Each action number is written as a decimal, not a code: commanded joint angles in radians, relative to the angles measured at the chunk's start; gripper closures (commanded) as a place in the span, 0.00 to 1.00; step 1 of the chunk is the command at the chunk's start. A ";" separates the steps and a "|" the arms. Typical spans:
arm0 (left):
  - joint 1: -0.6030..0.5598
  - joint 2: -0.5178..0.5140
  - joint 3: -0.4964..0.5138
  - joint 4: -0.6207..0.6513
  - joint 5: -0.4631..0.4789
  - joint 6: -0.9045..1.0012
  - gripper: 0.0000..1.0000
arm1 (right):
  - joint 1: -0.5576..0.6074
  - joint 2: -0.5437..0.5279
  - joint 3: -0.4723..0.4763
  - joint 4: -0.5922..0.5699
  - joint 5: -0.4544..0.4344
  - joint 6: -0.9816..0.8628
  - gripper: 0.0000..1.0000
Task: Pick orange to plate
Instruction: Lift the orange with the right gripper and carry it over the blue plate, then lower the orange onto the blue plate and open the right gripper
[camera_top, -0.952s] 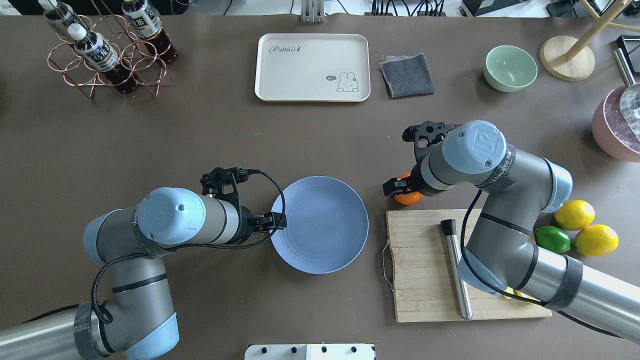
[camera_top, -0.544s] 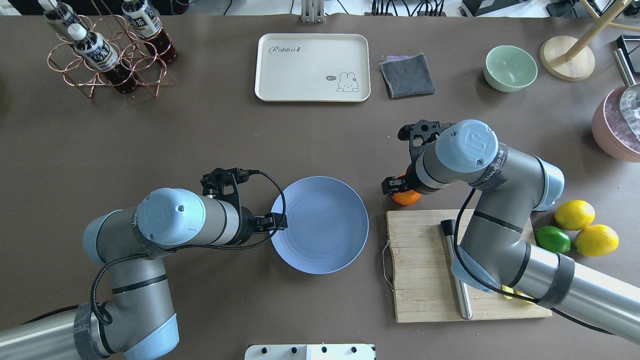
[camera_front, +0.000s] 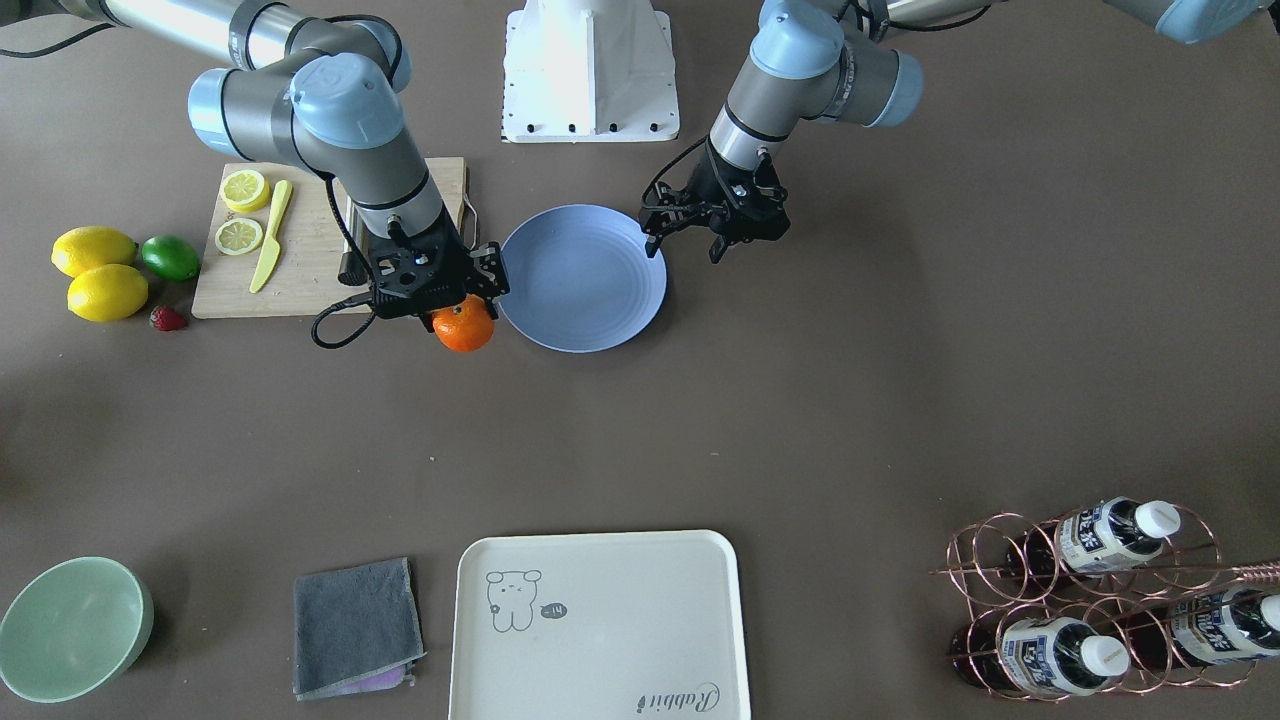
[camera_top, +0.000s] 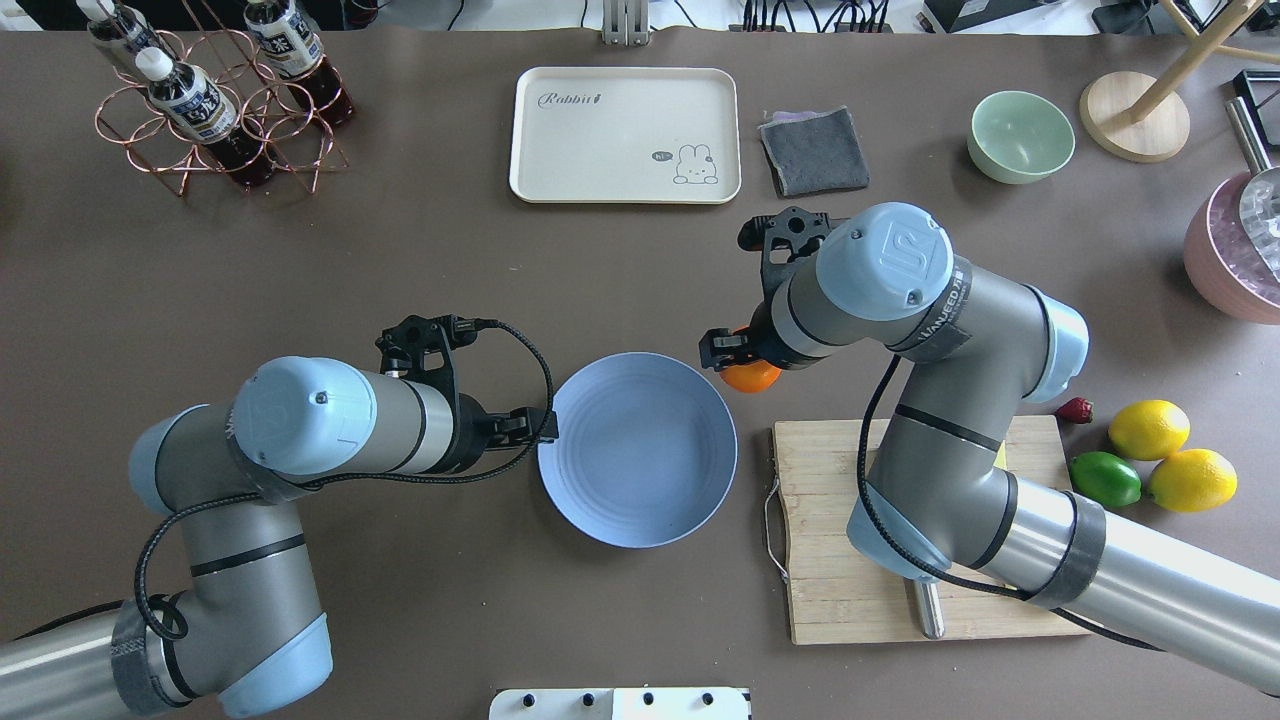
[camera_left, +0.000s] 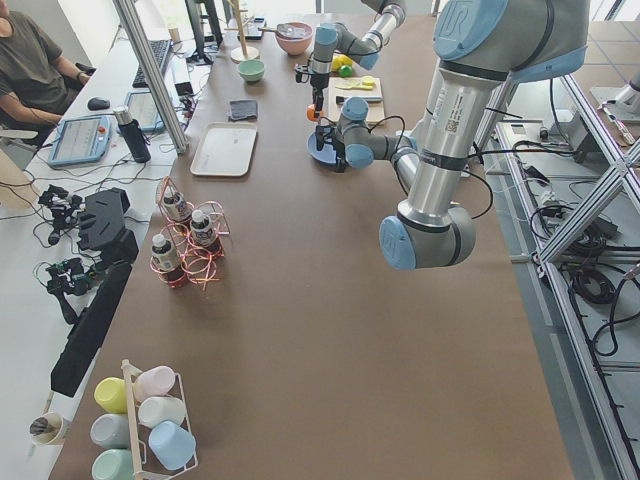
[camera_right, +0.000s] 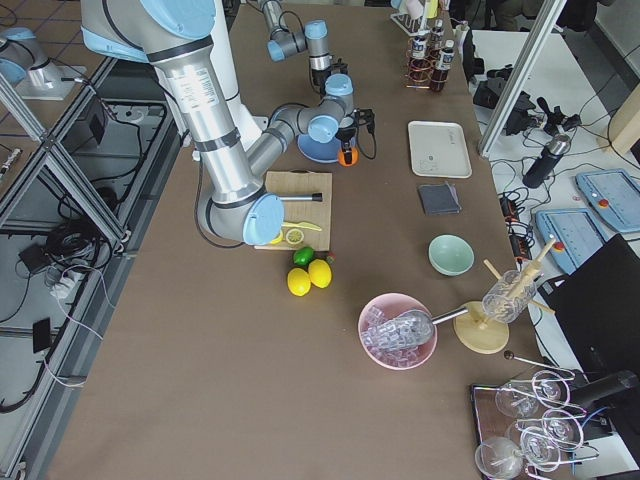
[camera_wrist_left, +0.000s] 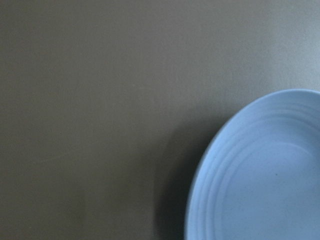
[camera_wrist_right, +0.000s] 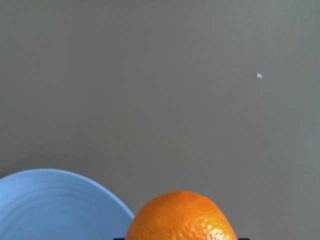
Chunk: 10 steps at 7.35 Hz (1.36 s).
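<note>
The right hand (camera_front: 462, 310), clamped on the orange (camera_front: 466, 333), hangs just outside the rim of the plate (camera_front: 600, 310), whose middle lies toward the robot's left.

Even, diffuse overhead light is filling every view, and the brown table (camera_top: 400, 280) is showing no hard glare. In the front-facing view a dim patch is darkening the table's left edge. In the left wrist view a soft dark shadow is hugging the rim of the plate (camera_wrist_left: 260, 175), the frame is looking slightly blurred, and the table is dimming toward the lower left corner. In the right wrist view the orange (camera_wrist_right: 181, 217) is showing crisp, pitted skin with small bright highlights.
</note>
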 joint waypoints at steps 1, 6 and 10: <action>-0.039 0.062 -0.026 0.002 -0.006 0.124 0.04 | -0.135 0.088 0.001 -0.054 -0.103 0.120 1.00; -0.134 0.093 0.024 0.005 -0.190 0.186 0.03 | -0.194 0.164 -0.140 -0.044 -0.129 0.168 1.00; -0.136 0.085 0.020 0.008 -0.185 0.163 0.03 | -0.199 0.147 -0.114 -0.039 -0.138 0.170 0.00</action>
